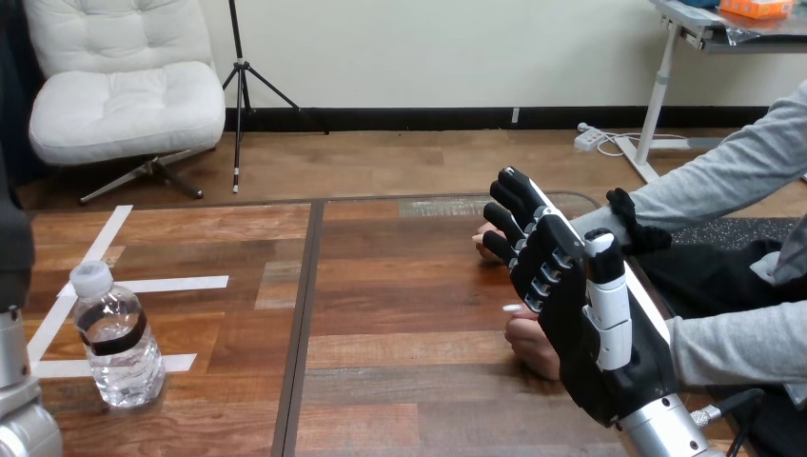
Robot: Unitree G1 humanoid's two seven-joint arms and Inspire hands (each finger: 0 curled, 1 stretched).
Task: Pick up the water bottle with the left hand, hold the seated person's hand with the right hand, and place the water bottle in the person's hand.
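We see the water bottle (116, 335) upright on the tabletop (400, 314), our straight-fingered right robot hand (571, 314) before the person's hands (531, 345).

Wooden desk (400, 381) noted, divided by a dark seam (301, 324); white tape strips (181, 284) are stuck across its left portion.

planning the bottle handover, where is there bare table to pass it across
The broad middle of the table, between the water bottle and the person's hands, is bare. It is crowded at right, where the right robot hand stands by those hands.
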